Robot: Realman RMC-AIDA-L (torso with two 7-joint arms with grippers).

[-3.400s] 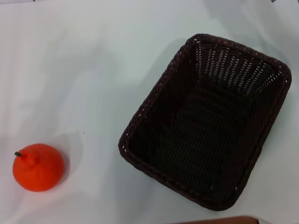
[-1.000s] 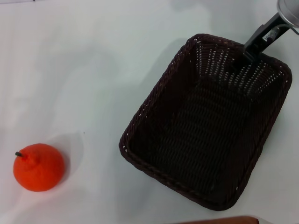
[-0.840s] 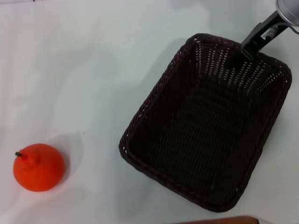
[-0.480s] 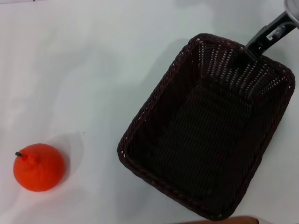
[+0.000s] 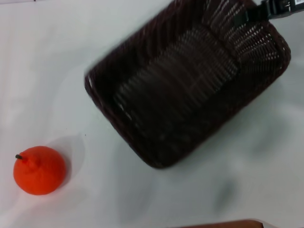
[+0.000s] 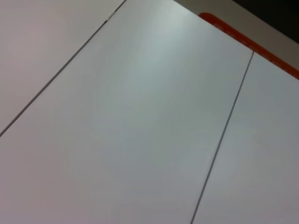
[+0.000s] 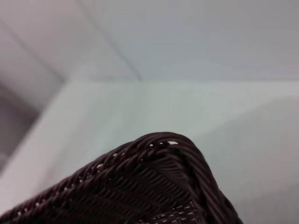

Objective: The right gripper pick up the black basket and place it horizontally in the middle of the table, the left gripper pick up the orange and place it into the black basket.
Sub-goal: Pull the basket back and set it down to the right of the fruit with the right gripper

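Note:
The black basket [image 5: 180, 80] hangs tilted and blurred with motion over the far right of the white table [image 5: 71, 57]. My right gripper [image 5: 247, 14] grips its far rim at the top right of the head view; one black finger with a white label shows. A rim corner of the basket fills the bottom of the right wrist view [image 7: 154, 186]. The orange [image 5: 39, 170] sits on the table at the near left, stem up, well apart from the basket. My left gripper is not in view.
A brown-red edge [image 5: 223, 224] runs along the near bottom of the head view. The left wrist view shows only white panels with thin seams and an orange-red strip [image 6: 247, 42].
The right gripper came in and closed on the basket's far rim. It has lifted the basket and swung it up and to the left, turning it. The orange has not moved.

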